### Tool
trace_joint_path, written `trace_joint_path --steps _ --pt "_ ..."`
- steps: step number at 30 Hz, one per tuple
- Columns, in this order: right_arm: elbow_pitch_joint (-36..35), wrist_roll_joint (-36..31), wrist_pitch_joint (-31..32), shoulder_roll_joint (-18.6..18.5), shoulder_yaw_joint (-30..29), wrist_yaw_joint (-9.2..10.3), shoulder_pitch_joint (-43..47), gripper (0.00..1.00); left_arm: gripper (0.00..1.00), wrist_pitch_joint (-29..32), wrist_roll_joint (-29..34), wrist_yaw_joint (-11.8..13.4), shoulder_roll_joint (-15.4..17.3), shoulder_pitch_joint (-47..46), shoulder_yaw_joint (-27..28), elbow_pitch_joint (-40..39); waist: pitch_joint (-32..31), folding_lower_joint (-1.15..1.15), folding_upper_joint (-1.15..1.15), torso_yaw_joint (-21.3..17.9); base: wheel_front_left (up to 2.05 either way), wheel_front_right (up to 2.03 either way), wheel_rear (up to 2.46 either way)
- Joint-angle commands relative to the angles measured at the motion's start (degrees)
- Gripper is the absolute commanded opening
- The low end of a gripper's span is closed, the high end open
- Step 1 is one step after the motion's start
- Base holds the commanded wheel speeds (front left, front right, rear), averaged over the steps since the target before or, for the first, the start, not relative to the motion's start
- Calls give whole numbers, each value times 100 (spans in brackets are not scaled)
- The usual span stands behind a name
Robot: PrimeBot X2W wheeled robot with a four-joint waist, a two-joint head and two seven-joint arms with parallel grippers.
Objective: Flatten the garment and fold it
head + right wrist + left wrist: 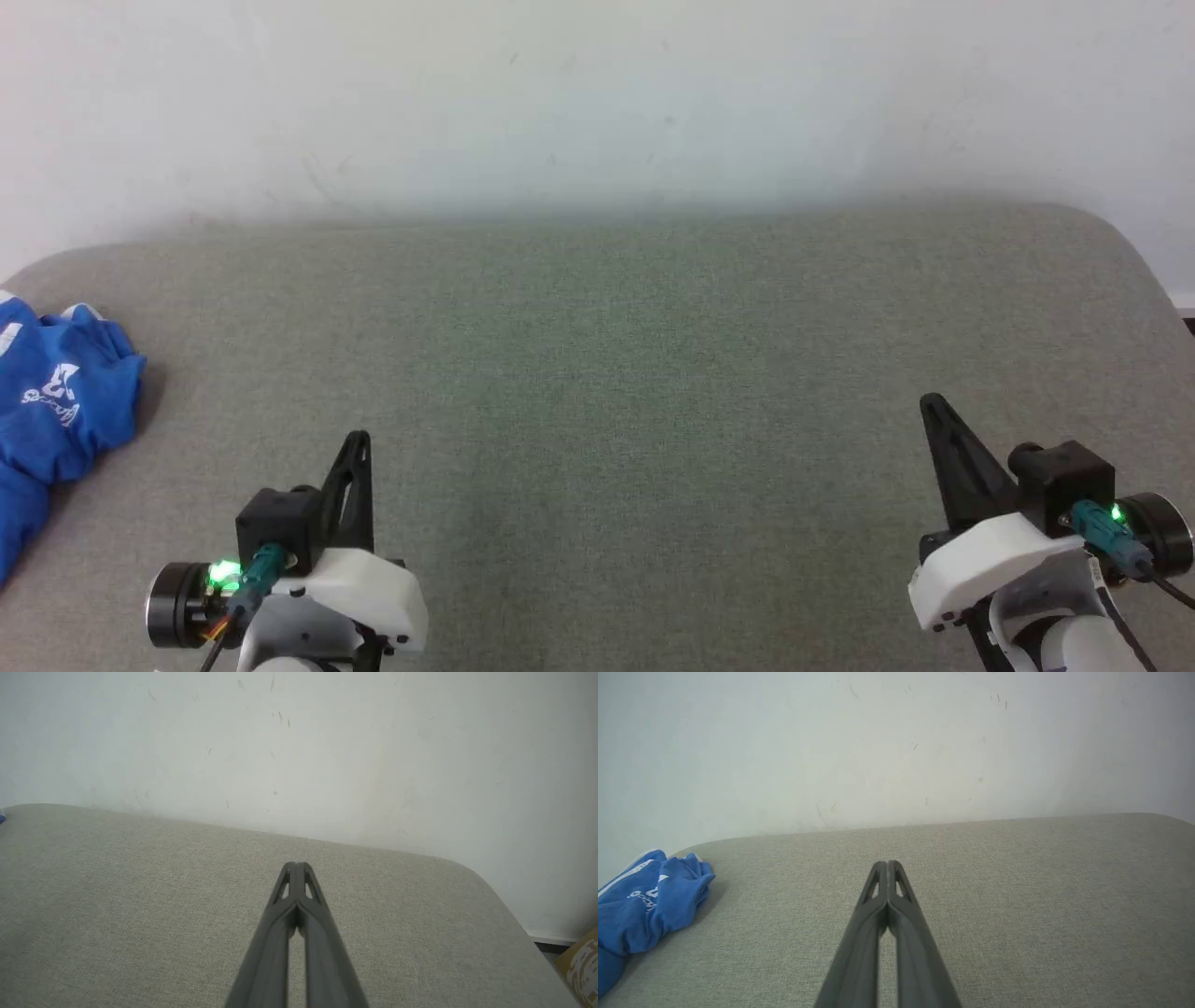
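Lying crumpled at the grey padded surface's (597, 373) left edge, the bright blue sports shorts (56, 411) await grasping; left gripper (359, 439) and right gripper (929, 403) rest empty, jaws together.

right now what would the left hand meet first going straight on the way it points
Likely the white wall, past the grey cushion; depth is unclear. The blue shorts lie left of that line.

The shorts (51, 411) are bright blue with white trim and white print, crumpled in a loose heap, not flattened or folded. They lie at the far left edge of the grey-green padded surface (653, 373), partly cut off by the head view's left border.
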State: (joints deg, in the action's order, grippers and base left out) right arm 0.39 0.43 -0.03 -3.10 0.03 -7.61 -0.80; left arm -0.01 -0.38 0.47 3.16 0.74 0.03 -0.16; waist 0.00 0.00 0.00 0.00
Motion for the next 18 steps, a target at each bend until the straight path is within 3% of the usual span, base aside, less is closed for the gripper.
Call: trace_joint_path --steps 1,18 --pt "-39 -43 3 23 -3 12 80 0 0 1 38 -47 -28 -74 -3 16 0 0 0 0 0 0 0" --pt "-39 -43 3 23 -3 12 80 0 0 1 38 -47 -28 -74 -3 16 0 0 0 0 0 0 0"
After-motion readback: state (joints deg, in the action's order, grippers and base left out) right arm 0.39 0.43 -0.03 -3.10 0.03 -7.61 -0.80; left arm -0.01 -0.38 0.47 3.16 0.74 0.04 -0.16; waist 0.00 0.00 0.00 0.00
